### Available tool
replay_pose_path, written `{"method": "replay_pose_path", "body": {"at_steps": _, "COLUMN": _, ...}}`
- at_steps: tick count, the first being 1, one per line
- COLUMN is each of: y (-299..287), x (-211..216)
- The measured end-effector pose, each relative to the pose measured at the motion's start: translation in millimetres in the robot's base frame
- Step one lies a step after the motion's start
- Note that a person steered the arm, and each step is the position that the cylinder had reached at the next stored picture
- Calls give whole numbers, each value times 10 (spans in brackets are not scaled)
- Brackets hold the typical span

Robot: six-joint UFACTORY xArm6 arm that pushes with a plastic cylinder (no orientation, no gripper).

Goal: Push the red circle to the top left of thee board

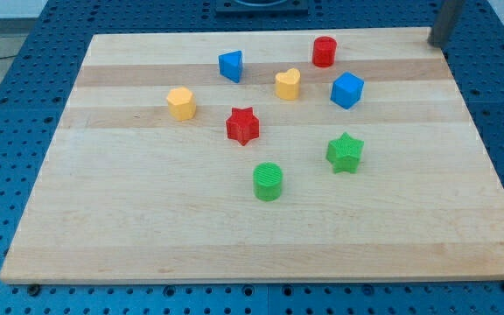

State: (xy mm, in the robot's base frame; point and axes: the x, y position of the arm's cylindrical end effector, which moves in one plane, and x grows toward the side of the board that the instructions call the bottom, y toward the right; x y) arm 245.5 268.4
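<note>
The red circle (pixel 324 52) stands near the view's top, right of centre, on the wooden board (pixel 147 227). My tip (pixel 437 42) is at the board's top right corner, well to the right of the red circle and apart from every block. A blue cube (pixel 346 90) sits just below and right of the red circle. A yellow heart (pixel 288 84) sits below and left of it.
A blue triangular block (pixel 231 66) lies toward the top left of the group. A yellow hexagon (pixel 181 102) is further left. A red star (pixel 242 125) is at centre. A green circle (pixel 268 181) and a green star (pixel 345 152) lie lower.
</note>
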Motion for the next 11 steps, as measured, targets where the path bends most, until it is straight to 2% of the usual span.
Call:
{"method": "replay_pose_path", "body": {"at_steps": 3, "y": -1557, "x": 75}}
{"method": "replay_pose_path", "body": {"at_steps": 5, "y": -2296, "x": 92}}
{"method": "replay_pose_path", "body": {"at_steps": 8, "y": -2946, "x": 398}}
{"method": "replay_pose_path", "body": {"at_steps": 10, "y": -3310, "x": 90}}
{"method": "replay_pose_path", "body": {"at_steps": 11, "y": -3303, "x": 37}}
